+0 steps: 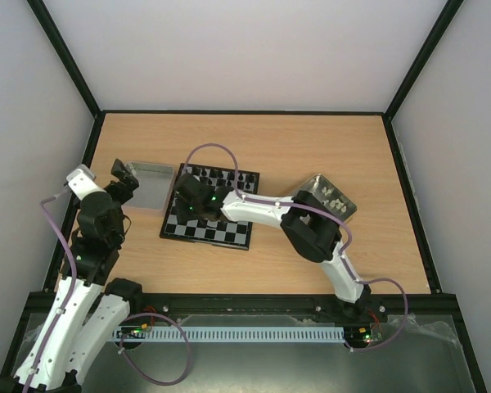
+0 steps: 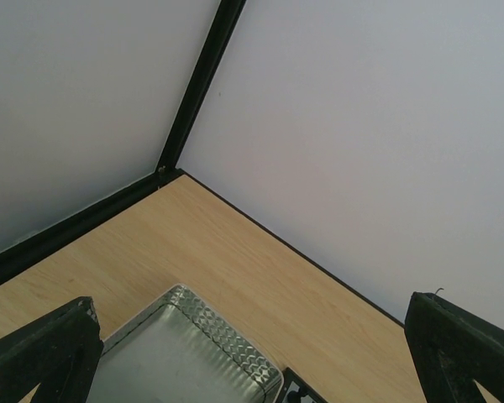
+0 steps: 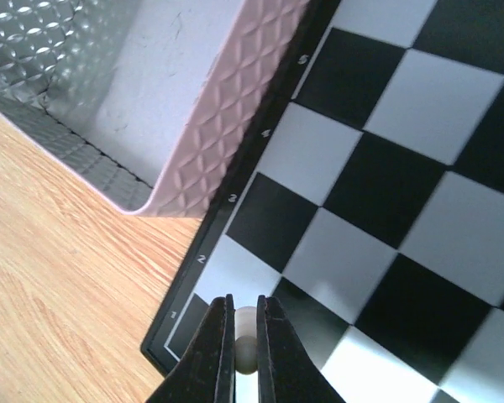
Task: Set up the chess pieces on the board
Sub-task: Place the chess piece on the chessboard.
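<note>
Though tiny — piece in end effector

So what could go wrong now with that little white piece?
The right gripper pinches the tiny white piece just at its tips, so it might slip or topple on release. It hangs near a corner of the board, by the border; a small miss could put it on the table. The grey tray sits close beside and could get bumped.
</note>
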You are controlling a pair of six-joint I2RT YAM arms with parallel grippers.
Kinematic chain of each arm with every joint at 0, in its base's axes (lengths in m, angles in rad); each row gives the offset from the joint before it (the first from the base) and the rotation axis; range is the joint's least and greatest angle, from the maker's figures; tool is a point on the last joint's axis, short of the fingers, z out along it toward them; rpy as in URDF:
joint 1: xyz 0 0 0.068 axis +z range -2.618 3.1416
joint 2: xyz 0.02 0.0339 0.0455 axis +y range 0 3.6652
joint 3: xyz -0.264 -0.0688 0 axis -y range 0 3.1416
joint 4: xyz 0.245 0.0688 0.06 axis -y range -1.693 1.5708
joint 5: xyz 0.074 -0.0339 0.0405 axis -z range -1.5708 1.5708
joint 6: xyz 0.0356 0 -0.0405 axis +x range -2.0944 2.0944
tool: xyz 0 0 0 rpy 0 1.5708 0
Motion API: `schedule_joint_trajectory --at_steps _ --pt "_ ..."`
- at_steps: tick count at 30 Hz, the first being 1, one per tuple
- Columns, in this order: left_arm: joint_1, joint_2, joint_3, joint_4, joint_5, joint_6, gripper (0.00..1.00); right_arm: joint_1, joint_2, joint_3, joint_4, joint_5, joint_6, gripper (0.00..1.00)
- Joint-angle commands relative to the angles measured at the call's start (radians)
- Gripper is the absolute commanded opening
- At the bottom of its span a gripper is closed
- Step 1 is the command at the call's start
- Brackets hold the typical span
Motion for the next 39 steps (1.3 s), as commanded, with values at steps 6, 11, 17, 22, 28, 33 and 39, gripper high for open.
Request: schedule_joint_trajectory --at_steps 6,11,17,22,28,33,39 --pt "0.005 -0.017 0.027 -0.001 -0.041 -0.010 1.00 0.024 0.099 0.143 -0.024 0.010 0.025 0.02" --pt "0.005 -0.017 0.026 0.002 -0.040 -0.008 1.00 0.024 0.122 0.157 -0.050 0.024 0.022 0.02" --pt "0.004 -0.020 0.026 0.000 -0.043 -0.007 1.00 0.024 0.139 0.166 -0.054 -0.024 0.018 0.04" --pt "0.003 -0.021 0.025 0.000 -0.044 -0.007 1.00 0.024 0.141 0.172 -0.050 -0.048 0.016 0.12" --pt "0.003 -0.024 0.026 -0.001 -0.039 -0.006 1.00 0.025 0.137 0.169 -0.027 -0.082 0.020 0.21" --pt "0.003 -0.026 0.025 -0.001 -0.040 -0.005 1.00 0.024 0.128 0.170 -0.024 -0.072 0.022 0.26" --pt "0.003 -0.027 0.026 0.002 -0.032 -0.001 1.00 0.015 0.064 0.140 -0.011 -0.023 0.029 0.31"
